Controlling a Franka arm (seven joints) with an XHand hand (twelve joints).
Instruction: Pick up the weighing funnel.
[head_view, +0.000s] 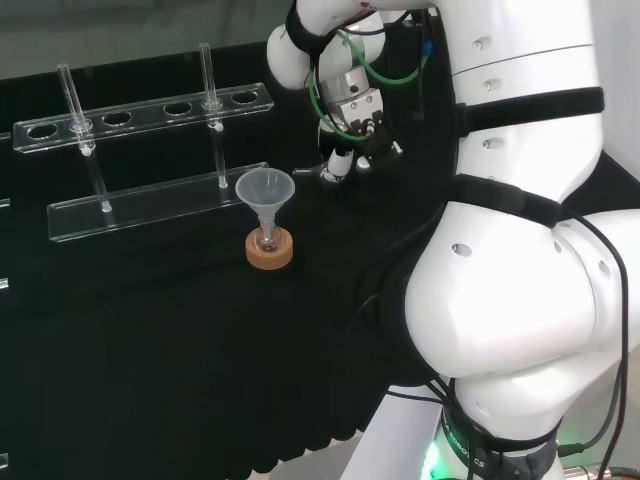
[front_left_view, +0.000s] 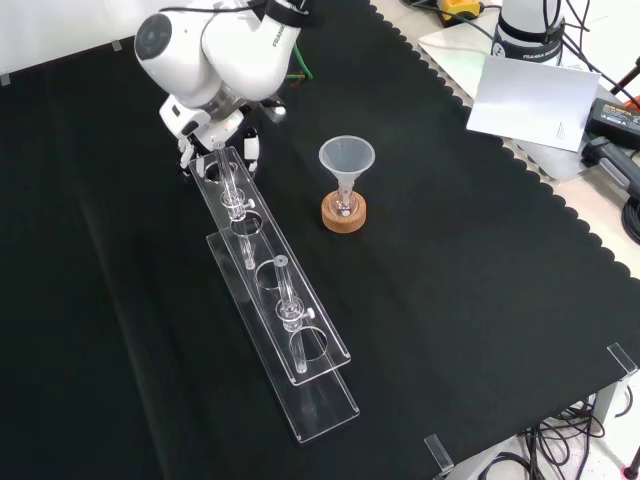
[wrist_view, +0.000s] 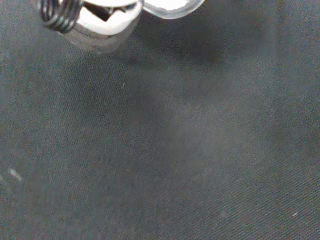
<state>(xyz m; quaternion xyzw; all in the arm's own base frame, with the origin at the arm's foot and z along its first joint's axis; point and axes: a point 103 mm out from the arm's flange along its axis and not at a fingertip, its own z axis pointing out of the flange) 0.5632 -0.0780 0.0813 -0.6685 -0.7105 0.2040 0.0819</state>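
**Hand low on the cloth beside the funnel**

The hand (head_view: 347, 150) hangs close over the cloth (head_view: 150, 380), just right of the funnel (head_view: 265, 190) in the head view. Whether it is spread or closed I cannot tell. One end of the clear rack is close against the hand. I cannot tell if they touch.

The funnel stands upright in a small flask on a cork ring (head_view: 270, 250). In the front view the rack (front_left_view: 290, 330) starts up left of the funnel, right by the hand. From there it runs down past the funnel toward the near edge, with tubes (front_left_view: 285, 300) upright in it. Right of and below the funnel in that view, the cloth lies bare out to its scalloped edge. The arm (head_view: 520, 300) bulks large right of the funnel in the head view.
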